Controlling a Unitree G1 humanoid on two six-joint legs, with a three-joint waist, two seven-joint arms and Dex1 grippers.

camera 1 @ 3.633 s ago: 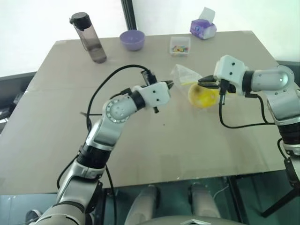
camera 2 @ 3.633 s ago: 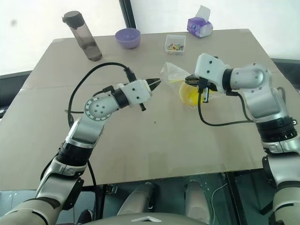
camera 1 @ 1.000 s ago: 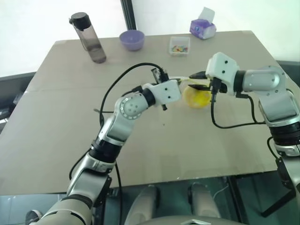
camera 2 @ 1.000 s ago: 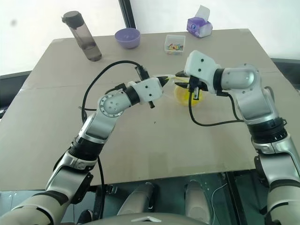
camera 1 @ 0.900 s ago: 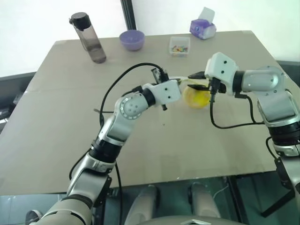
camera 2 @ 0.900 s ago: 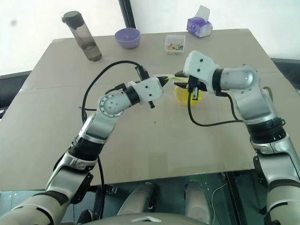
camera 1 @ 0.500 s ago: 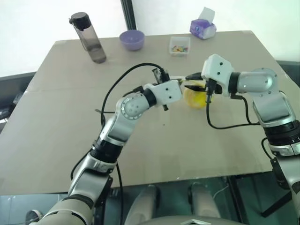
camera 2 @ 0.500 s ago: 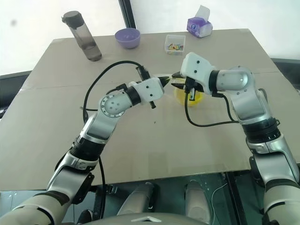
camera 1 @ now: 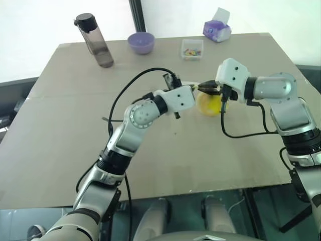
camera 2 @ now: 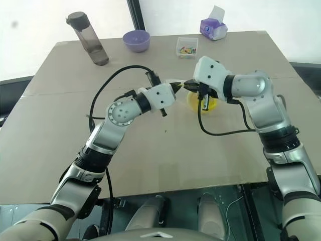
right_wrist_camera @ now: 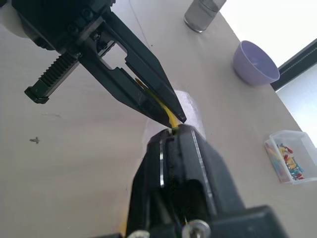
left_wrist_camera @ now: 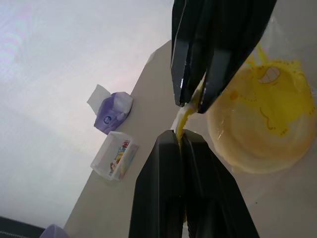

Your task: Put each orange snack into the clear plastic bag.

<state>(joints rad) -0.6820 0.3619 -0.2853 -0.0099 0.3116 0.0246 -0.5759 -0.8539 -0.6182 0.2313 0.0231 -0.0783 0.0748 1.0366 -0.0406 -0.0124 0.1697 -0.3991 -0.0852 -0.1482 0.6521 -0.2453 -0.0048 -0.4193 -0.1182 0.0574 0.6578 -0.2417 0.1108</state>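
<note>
One orange snack (camera 1: 209,104) sits inside the clear plastic bag (left_wrist_camera: 257,57), which hangs just above the table between my two grippers. The bag's yellow seal strip (left_wrist_camera: 184,115) is pinched from both sides. My left gripper (camera 1: 194,89) is shut on the strip from the left. My right gripper (camera 1: 203,89) is shut on it from the right, tip to tip with the left one. In the left wrist view the snack (left_wrist_camera: 262,134) shows as a yellow dome behind the crinkled plastic.
Along the far edge of the brown table (camera 1: 60,125) stand a dark water bottle (camera 1: 95,40), a purple bowl (camera 1: 141,42), a small clear box of coloured bits (camera 1: 192,49) and a purple tissue pack (camera 1: 217,29). A black cable loops above my left arm.
My right gripper's jaws, open around the seal strip a second ago, have shut on it. Both arms have kept their places, and my left gripper has kept its hold.
</note>
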